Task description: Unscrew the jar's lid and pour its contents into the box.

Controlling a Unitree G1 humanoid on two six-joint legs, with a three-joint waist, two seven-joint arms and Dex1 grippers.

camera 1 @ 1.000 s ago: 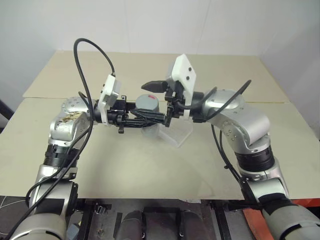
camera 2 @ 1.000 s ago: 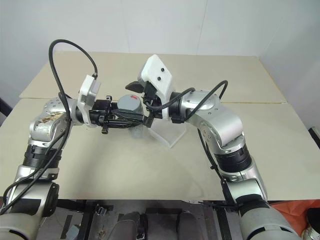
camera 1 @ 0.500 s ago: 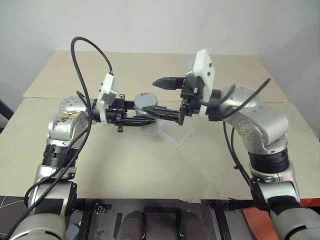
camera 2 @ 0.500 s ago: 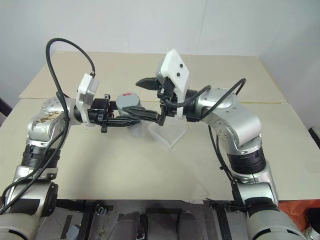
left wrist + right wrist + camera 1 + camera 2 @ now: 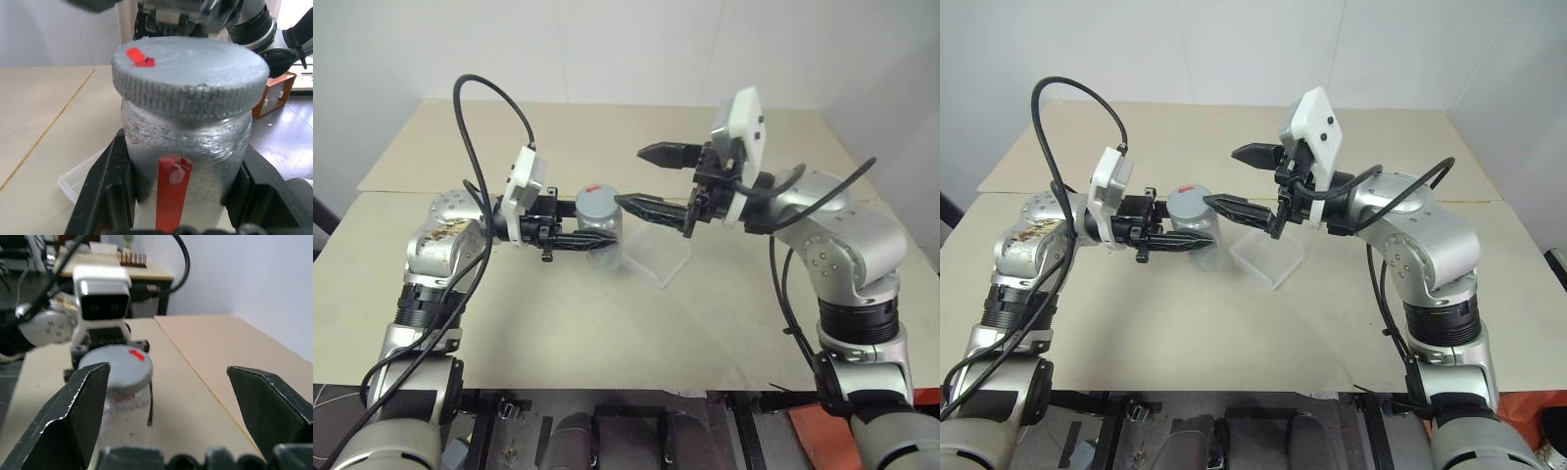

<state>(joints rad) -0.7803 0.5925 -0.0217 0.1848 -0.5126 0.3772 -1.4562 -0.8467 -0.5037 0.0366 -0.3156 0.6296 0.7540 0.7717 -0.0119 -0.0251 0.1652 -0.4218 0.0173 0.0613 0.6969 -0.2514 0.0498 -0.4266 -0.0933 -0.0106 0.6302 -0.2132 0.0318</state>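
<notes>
Silvery jar (image 5: 599, 221) clamped in left end effector (image 5: 582, 238), lid (image 5: 190, 73) seemingly on.

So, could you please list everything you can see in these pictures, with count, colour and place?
jar: one, silvery-grey with a red stripe on its label, upright, held above the table beside the box.
lid: one, grey with a small red mark near its edge, on top of the jar.
box: one, clear plastic, on the table just right of the jar.
table: one, beige, under everything.
left gripper: one, black fingers, shut on the jar's body.
right gripper: one, black fingers, open, level, just right of the lid, apart from it.
</notes>
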